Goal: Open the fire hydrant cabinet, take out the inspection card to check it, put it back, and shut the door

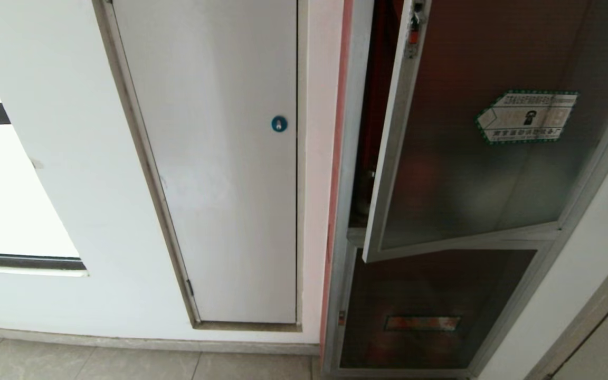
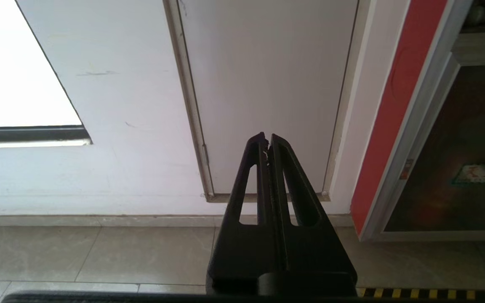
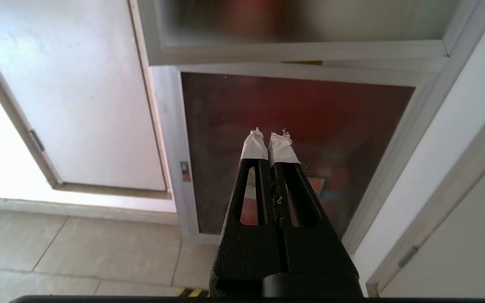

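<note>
The fire hydrant cabinet (image 1: 347, 158) stands at the right of the head view, silver-framed with red showing inside. Its door (image 1: 467, 174), dark glass with a green-bordered white sticker (image 1: 528, 117) and a small red latch (image 1: 414, 36), hangs ajar, its left edge swung out from the frame. The inspection card is out of view. Neither arm shows in the head view. My left gripper (image 2: 267, 139) is shut and empty, low before the white-grey door. My right gripper (image 3: 271, 136), its tips taped white, is shut and empty before the lower dark panel (image 3: 301, 126).
A white-grey door (image 1: 219, 158) with a blue round lock (image 1: 279, 124) fills the wall left of the cabinet. Below the cabinet door is a smaller dark glass panel (image 1: 430, 295) with a red label (image 1: 423, 323). Grey floor tiles (image 2: 78, 252) run along the wall's foot.
</note>
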### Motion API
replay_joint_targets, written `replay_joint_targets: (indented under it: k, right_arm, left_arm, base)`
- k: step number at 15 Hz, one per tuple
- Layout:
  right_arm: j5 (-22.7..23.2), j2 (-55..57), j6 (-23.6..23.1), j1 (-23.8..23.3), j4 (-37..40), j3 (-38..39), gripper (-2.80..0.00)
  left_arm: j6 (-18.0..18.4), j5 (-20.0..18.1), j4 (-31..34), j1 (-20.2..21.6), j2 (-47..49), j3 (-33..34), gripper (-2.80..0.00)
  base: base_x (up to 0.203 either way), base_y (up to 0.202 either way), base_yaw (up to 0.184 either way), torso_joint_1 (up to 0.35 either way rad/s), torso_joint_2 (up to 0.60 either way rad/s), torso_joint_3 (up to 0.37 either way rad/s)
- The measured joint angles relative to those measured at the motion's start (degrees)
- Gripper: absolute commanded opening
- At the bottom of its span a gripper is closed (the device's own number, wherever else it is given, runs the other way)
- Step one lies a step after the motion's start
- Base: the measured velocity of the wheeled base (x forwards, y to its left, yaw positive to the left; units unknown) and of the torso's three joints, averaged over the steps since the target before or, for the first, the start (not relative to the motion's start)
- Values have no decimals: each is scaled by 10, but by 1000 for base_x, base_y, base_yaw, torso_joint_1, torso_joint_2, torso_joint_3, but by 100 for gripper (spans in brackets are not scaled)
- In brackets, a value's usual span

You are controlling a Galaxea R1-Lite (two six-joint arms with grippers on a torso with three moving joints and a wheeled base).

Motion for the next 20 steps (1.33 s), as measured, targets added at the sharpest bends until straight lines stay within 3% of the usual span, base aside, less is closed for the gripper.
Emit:
replay_joint_targets:
  k: [20]
  right_arm:
    - [0,0,0,0,0,0,-280]
  left_arm:
    - [-1,0,-1,0,0,0,-280]
  base:
    - [196,0,0,2,2,2]
